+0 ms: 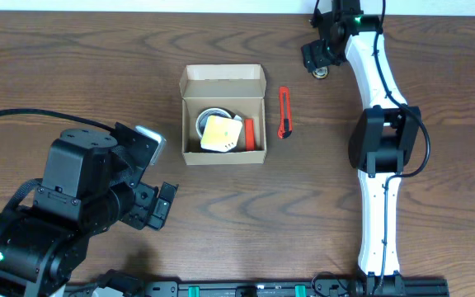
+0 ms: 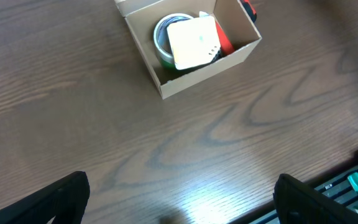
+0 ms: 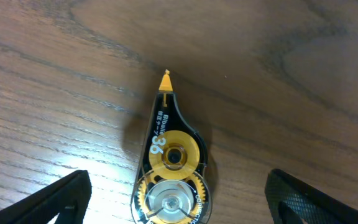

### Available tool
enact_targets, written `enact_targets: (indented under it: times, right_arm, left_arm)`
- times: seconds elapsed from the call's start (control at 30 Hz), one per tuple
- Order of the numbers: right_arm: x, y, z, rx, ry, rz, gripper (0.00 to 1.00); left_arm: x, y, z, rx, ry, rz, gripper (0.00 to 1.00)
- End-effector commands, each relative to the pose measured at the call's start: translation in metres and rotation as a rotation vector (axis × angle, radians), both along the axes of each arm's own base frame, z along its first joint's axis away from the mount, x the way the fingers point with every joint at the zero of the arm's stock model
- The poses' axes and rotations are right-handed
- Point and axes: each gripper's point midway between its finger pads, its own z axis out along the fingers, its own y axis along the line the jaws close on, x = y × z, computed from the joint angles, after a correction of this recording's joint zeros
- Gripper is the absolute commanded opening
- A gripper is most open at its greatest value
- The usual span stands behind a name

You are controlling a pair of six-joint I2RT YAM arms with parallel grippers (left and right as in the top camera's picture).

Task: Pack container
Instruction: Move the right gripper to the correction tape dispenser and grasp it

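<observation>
The container is a tan cardboard box, lid flap open, at the table's middle back; it holds a tape roll, a yellow-white pad and a red item. It also shows in the left wrist view. A red utility knife lies just right of the box. A correction tape dispenser with yellow gears lies on the table between my right gripper's open fingers; overhead it shows at the back right. My left gripper is open and empty, to the front left of the box.
The right arm stretches from the front edge to the back right. The bulky left arm fills the front left corner. A rail runs along the table's front edge.
</observation>
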Motion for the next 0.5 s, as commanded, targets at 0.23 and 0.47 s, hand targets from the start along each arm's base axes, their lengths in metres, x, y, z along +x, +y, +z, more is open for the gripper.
enact_targets:
  times: [0.23,0.47]
  right_arm:
    - [-0.010,0.009,-0.023,0.054,0.053,0.040,0.84]
    - [-0.012,0.009,-0.027,0.054,0.059,0.040,0.82]
  left_arm:
    - [-0.001,0.001,0.000,0.007,-0.004,-0.012,0.95]
    - [-0.001,0.001,0.000,0.007,-0.004,-0.012,0.95]
